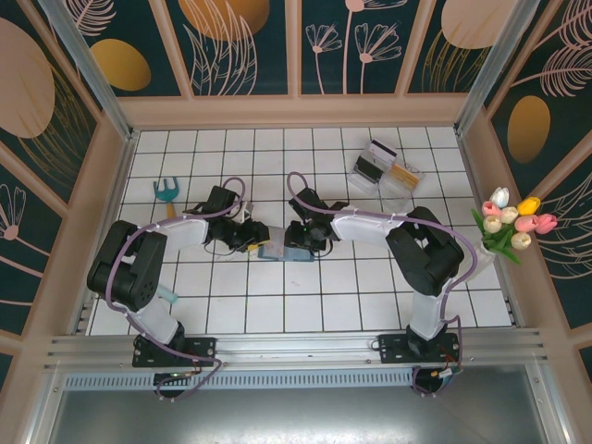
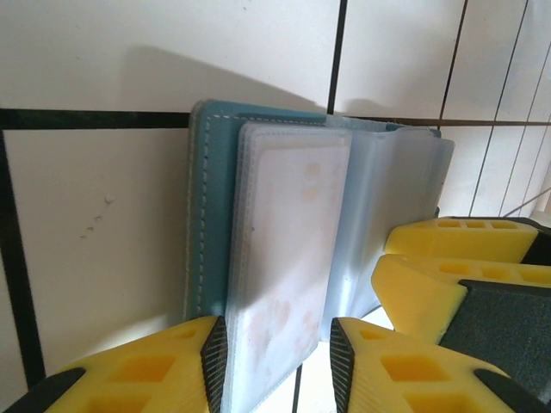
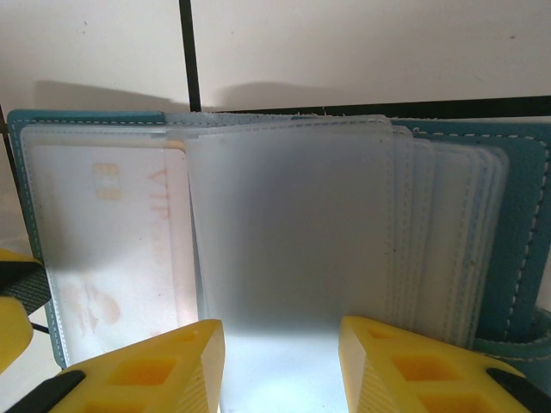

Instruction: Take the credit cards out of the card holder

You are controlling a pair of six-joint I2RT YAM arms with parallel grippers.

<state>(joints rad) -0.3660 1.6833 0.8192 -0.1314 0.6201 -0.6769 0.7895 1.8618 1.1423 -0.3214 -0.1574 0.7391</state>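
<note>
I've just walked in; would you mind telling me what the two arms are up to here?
Both arms meet mid-table over a teal card holder lying open on the tiles. The left gripper, jaws parted, straddles a clear sleeve with a pale card inside. The right gripper, also parted, straddles an empty-looking frosted sleeve. The card sits fully inside its sleeve.

1. White tiled bench (image 1: 370, 296) with dark grout lines
2. Teal card holder (image 1: 277, 249) lying open at frame centre
3. Clear tray (image 1: 388, 171), upper right
4. Small teal hand rake (image 1: 167, 192), upper left
5. Tulips (image 1: 511, 222) at the right edge
</note>
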